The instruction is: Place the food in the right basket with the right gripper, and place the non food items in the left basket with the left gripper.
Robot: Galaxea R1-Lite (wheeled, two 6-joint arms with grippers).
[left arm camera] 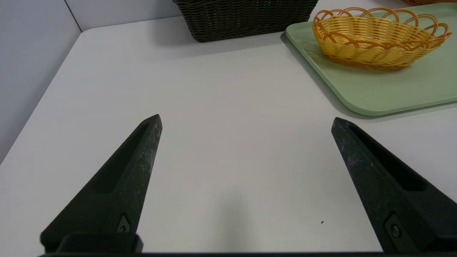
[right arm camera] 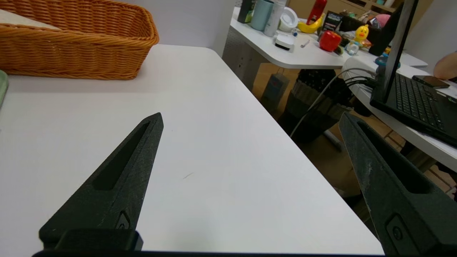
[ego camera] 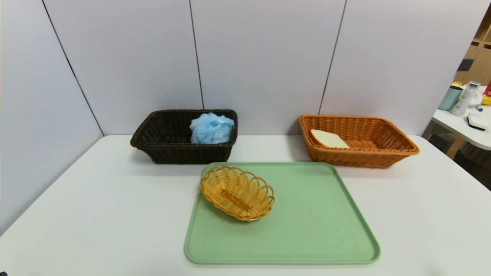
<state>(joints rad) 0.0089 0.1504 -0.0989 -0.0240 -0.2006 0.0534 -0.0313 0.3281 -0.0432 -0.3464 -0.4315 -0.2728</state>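
A dark brown left basket [ego camera: 165,145] at the back of the table holds a blue bath puff [ego camera: 211,128]. The orange right basket [ego camera: 368,153] holds a slice of bread [ego camera: 328,138]. A small yellow wicker basket [ego camera: 237,192] sits on the green tray [ego camera: 307,230]. My left gripper [left arm camera: 246,119] is open and empty above the bare table, near the tray's corner [left arm camera: 360,100]. Open and empty too, my right gripper [right arm camera: 250,119] hovers over the table's right edge, with the orange basket [right arm camera: 71,53] farther off. Neither gripper shows in the head view.
The white table [ego camera: 96,214] is backed by grey wall panels. Its right edge [right arm camera: 285,135] drops to the floor. A second table [ego camera: 466,126] with bottles, toys and a laptop [right arm camera: 417,100] stands to the right.
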